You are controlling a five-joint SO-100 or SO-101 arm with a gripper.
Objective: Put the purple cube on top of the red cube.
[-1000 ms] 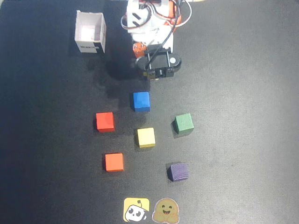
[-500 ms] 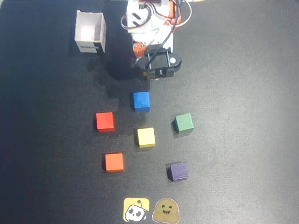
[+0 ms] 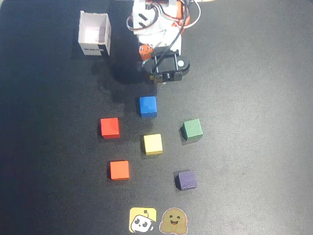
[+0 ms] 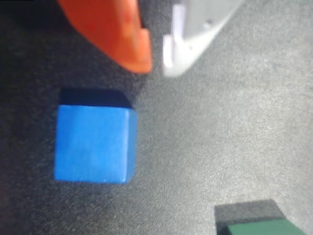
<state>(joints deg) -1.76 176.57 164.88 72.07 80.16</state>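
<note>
The purple cube (image 3: 186, 179) sits on the black mat at the lower right of the overhead view. The red cube (image 3: 110, 128) sits left of centre, with a lighter orange-red cube (image 3: 119, 170) below it. The arm (image 3: 159, 36) is folded at the top of the mat, far from both cubes. In the wrist view my gripper (image 4: 156, 68) enters from the top with one orange finger (image 4: 122, 34) and one white finger (image 4: 195, 29). Their tips stand nearly together with nothing between them. The purple and red cubes are out of the wrist view.
A blue cube (image 3: 147, 106) lies just below the arm and also shows in the wrist view (image 4: 93, 144). A green cube (image 3: 192, 129), a yellow cube (image 3: 152, 144) and a white open box (image 3: 94, 34) are on the mat. Two stickers (image 3: 156, 220) lie at the bottom edge.
</note>
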